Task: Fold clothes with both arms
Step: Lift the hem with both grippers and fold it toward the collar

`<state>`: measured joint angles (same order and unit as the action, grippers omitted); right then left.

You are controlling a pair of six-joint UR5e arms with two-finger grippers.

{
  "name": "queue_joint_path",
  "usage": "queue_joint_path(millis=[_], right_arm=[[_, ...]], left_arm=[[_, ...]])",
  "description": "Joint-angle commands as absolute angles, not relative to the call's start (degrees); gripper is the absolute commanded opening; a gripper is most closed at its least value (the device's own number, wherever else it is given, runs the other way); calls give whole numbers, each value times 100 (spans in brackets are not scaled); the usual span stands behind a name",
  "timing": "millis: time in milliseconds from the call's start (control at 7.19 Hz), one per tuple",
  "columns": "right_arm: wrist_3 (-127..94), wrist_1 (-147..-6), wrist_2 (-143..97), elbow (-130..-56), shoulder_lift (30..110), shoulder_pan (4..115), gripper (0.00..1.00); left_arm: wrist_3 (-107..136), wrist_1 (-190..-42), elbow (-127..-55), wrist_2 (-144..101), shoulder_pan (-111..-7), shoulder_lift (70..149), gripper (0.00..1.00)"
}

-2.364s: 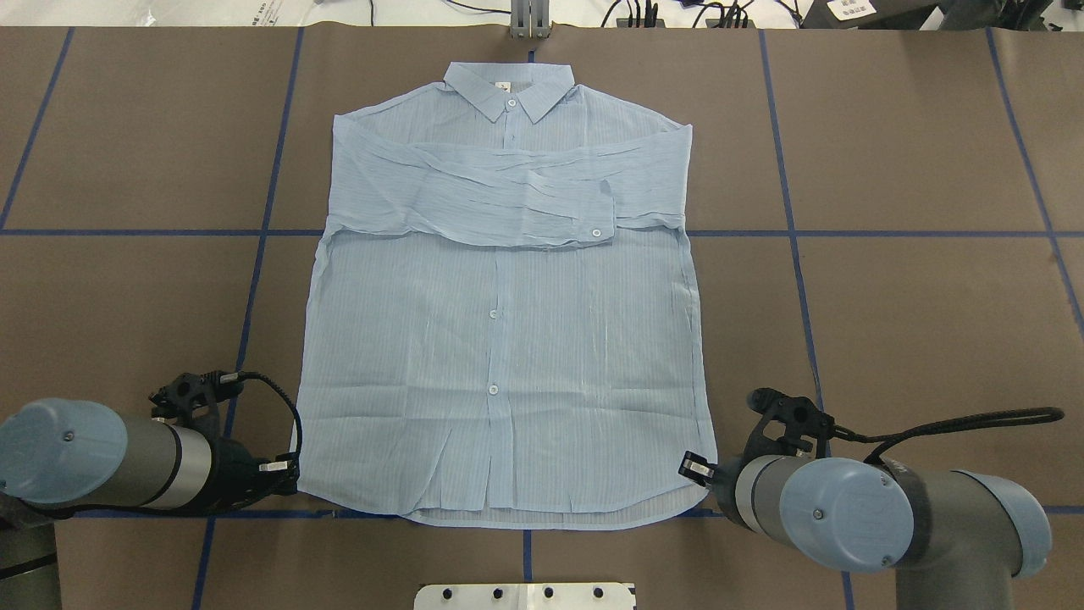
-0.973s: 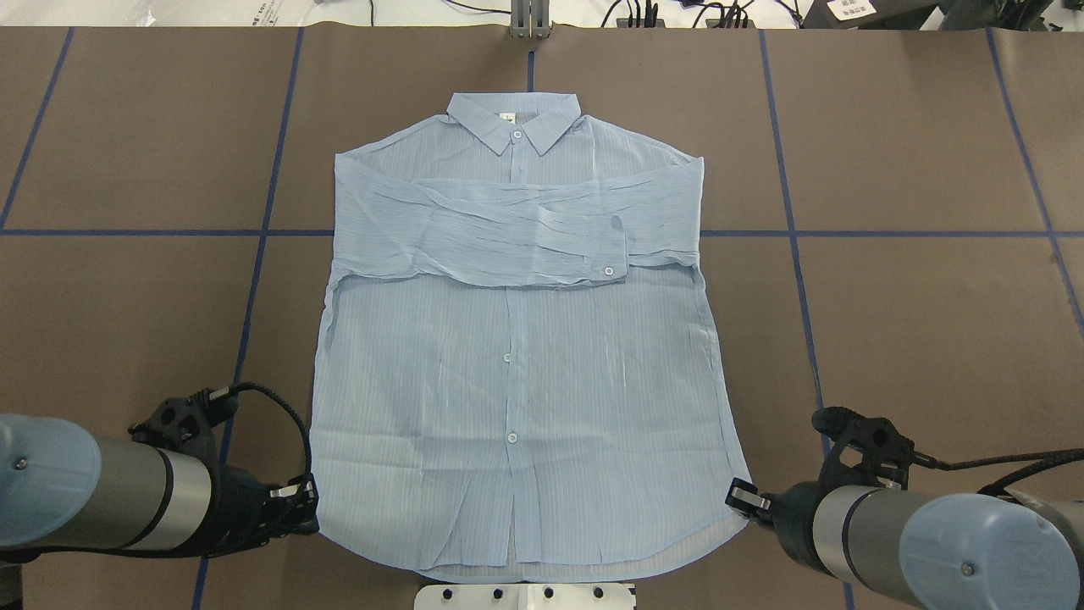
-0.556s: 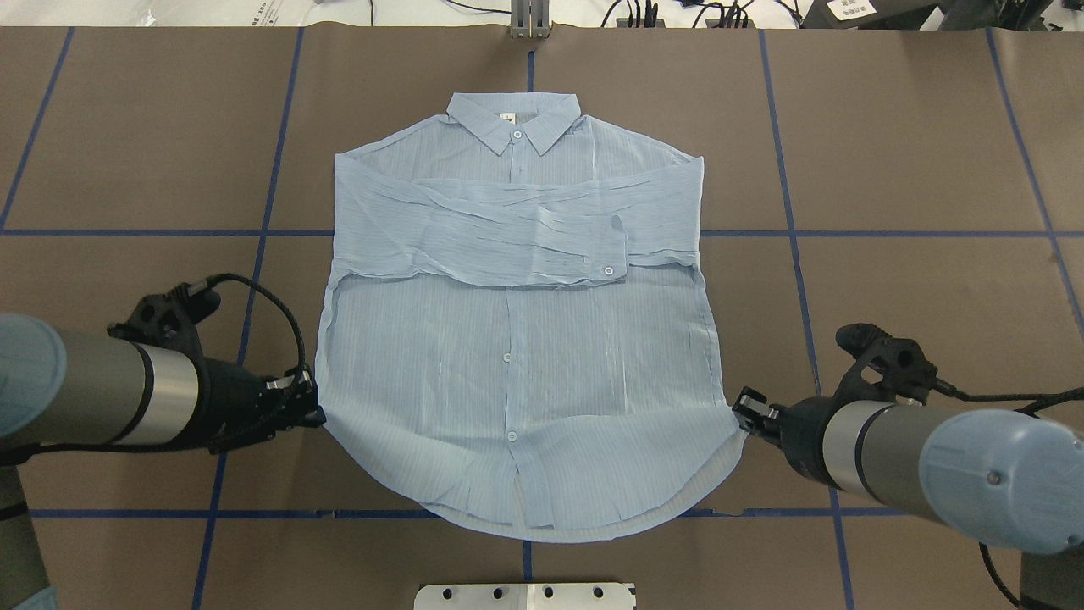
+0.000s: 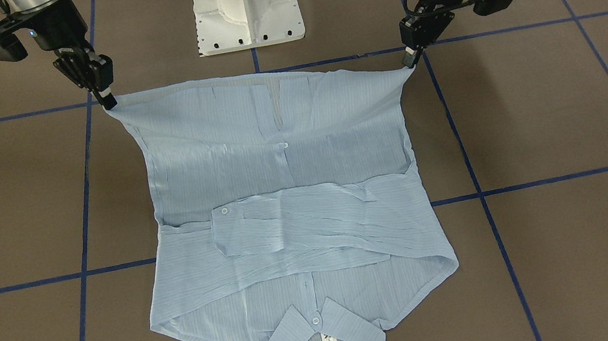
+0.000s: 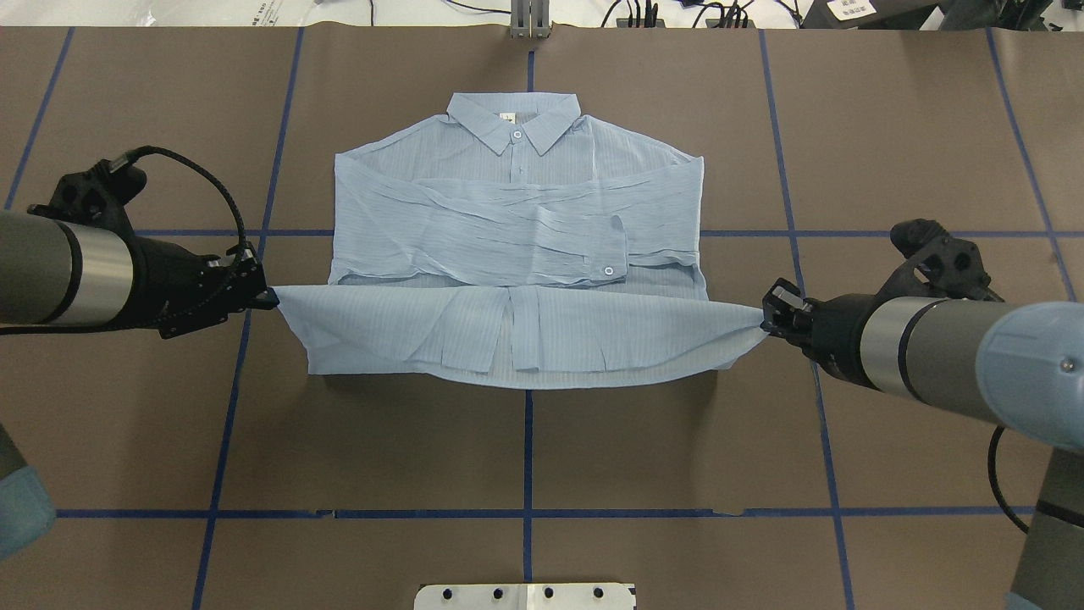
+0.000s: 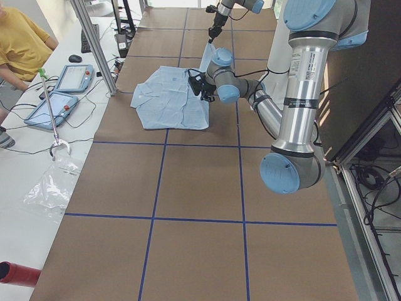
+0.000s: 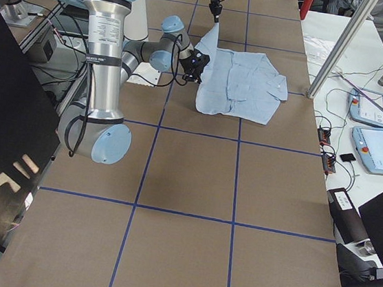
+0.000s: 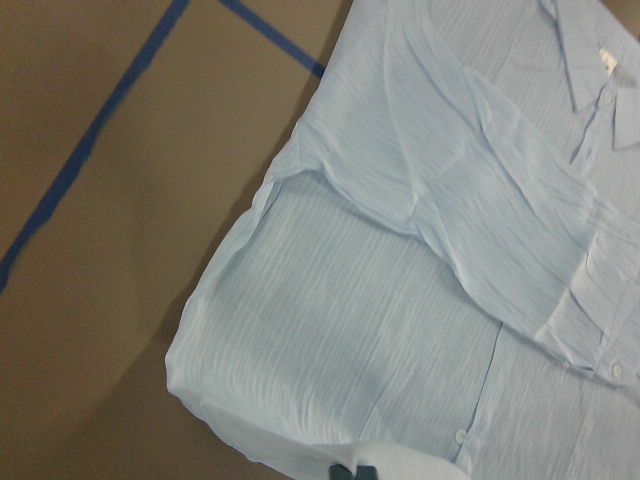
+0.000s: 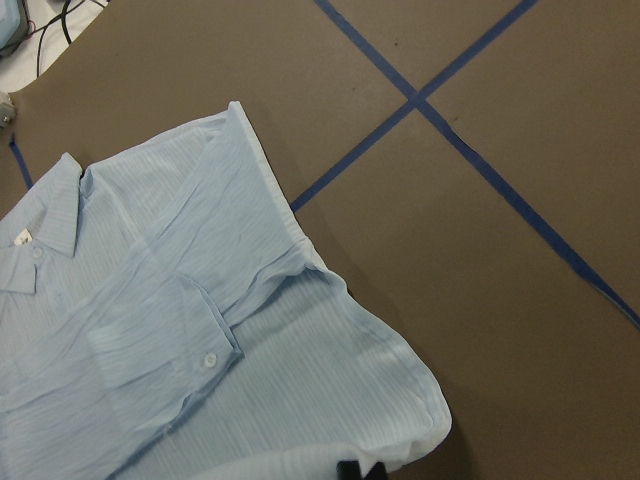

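Note:
The clothes are one light blue striped shirt [image 5: 517, 203] lying front up on the brown table, collar [image 5: 513, 119] at the far side and sleeves crossed over the chest. My left gripper [image 5: 269, 296] is shut on one bottom hem corner and my right gripper [image 5: 765, 319] on the other. The hem hangs taut between them above the table, over the shirt's middle. In the front-facing view the left gripper [image 4: 408, 60] and right gripper [image 4: 109, 102] hold the raised hem [image 4: 264, 78]. Each wrist view looks down on the shirt [image 8: 400, 300] [image 9: 200, 300] below its fingertips.
The white pedestal base [image 5: 525, 596] sits at the near table edge. Blue tape lines [image 5: 527, 449] grid the brown surface. A grey post [image 5: 529, 19] stands at the far edge. A person in yellow [image 6: 19, 37] sits at a side table with tablets [image 6: 74, 78].
Both grippers first dragged the shirt a little toward the robot. They then lifted the hem corners and carried them away toward the collar, so the lower part now doubles over.

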<state>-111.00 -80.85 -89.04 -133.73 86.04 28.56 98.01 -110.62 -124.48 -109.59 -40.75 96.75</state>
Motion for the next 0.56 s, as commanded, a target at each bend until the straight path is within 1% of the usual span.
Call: queue_joint_path(millis=[0,139,278,417], right_arm=[[-11092,-8086,-9281,-12854,8133,3330,0],[-11083,-8086,-9290,-12284,7669,3470,0],[-11066,-8086,-9307,-11800,7307,3620,0],[-11057,-8077,-9351,-11473,7069,3708,0]], left_arm=[[9449,-11118,-11799,-11285,-4482,10034,0],[9396,-11136,-11073,-11259,-4535,10646,0],[9152,-11144,-10491,-11267,-4709,11122,0],[9097,-11162,-10146,-11259,-4763,11336,0]])
